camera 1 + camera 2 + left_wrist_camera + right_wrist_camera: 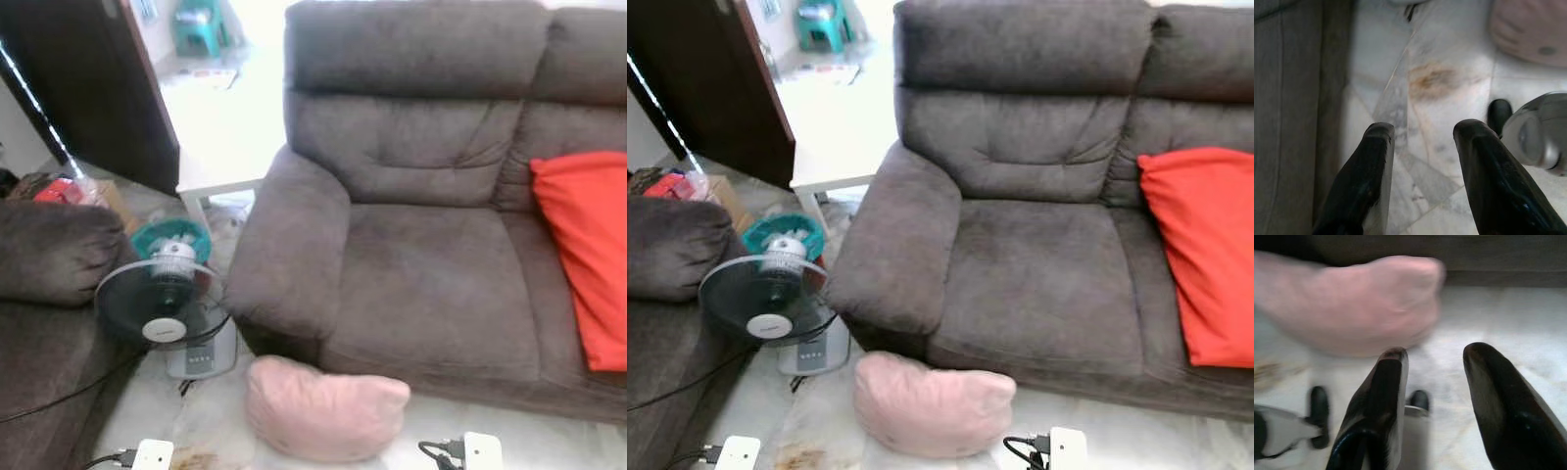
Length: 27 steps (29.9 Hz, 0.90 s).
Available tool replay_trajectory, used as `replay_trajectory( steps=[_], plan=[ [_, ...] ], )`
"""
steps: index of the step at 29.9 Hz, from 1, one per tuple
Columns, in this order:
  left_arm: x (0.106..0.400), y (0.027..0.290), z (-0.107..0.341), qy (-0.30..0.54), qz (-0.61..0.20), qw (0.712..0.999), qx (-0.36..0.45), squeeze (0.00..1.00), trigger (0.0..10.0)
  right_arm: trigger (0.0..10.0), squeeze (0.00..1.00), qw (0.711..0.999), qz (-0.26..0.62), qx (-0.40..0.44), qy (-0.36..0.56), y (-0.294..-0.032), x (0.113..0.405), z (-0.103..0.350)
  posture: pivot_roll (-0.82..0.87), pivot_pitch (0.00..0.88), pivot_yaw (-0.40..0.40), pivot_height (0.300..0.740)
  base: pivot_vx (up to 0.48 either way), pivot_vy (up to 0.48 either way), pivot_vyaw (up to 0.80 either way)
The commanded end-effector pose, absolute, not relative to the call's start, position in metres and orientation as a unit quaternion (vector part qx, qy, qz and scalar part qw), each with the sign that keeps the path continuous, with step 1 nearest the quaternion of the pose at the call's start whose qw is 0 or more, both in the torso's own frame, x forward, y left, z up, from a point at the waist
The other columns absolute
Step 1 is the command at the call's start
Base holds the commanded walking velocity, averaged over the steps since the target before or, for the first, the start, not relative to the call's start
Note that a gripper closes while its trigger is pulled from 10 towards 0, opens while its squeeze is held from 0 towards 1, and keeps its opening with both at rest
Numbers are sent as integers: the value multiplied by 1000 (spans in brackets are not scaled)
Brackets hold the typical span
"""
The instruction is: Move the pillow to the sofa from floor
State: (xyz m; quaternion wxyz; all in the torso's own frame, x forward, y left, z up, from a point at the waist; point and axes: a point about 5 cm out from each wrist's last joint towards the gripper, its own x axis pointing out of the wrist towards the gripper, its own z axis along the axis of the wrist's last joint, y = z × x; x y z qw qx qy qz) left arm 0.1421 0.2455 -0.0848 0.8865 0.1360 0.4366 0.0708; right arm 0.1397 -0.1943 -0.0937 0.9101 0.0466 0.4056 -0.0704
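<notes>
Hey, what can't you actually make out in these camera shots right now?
- Pink pillow: blurred in the right wrist view, so its surface detail is lost.
- Red cushion: cut off by the right edge of the eye views.
- Fan: its base buttons are too small to read.
- Left gripper and right gripper: wrists cut off below.

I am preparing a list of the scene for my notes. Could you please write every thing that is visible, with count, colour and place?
soft pink pillow: 1, pale pink, on the floor in front of the sofa's left armrest
brown fabric sofa: 1, dark brown, ahead of the robot
red cushion: 1, red-orange, leaning on the sofa's right seat
second brown sofa: 1, dark brown, at far left
round electric fan: 1, black grille, grey base, on the floor between the sofas
white low table: 1, white, behind the fan
marble floor: pale, with a brown stain
left gripper: 1, black fingers, open, above the floor
right gripper: 1, black fingers, open, near the pillow
</notes>
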Motion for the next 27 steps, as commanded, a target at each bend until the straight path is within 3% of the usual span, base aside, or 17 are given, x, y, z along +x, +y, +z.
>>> replay_trajectory(
  steps=[1, 12, 17, 18, 20, 27],
  plan=[
    [137, 251, -85, 438, 76, 885, 135, 0, 10000, 10000, 0, 909, -66, 51, 408, -192, 139, -94, 144, 73, 3, 740, 0, 0, 0],
    [186, 256, -55, 314, 89, 938, 118, 0, 10000, 10000, 0, 910, -62, 51, 407, -192, 140, -94, 152, 78, -2, 740, 0, 0, 0],
    [233, 238, -23, 191, 73, 972, 114, 0, 10000, 10000, 0, 913, -62, 44, 400, -194, 141, -93, 162, 82, -7, 740, 0, 0, 0],
    [255, 225, -3, 127, 52, 983, 121, 0, 10000, 10000, 0, 922, -65, 45, 380, -195, 143, -90, 166, 83, -6, 740, 0, 0, 0],
    [271, 214, 16, 69, 34, 989, 127, 0, 10000, 10000, 0, 930, -67, 49, 359, -195, 145, -87, 160, 83, -5, 740, 0, 0, 0],
    [287, 179, 79, -89, 14, 987, 134, 0, 10000, 10000, 0, 955, -55, 59, 285, -193, 154, -76, 145, 87, -11, 740, 0, 0, 0]
  ],
)
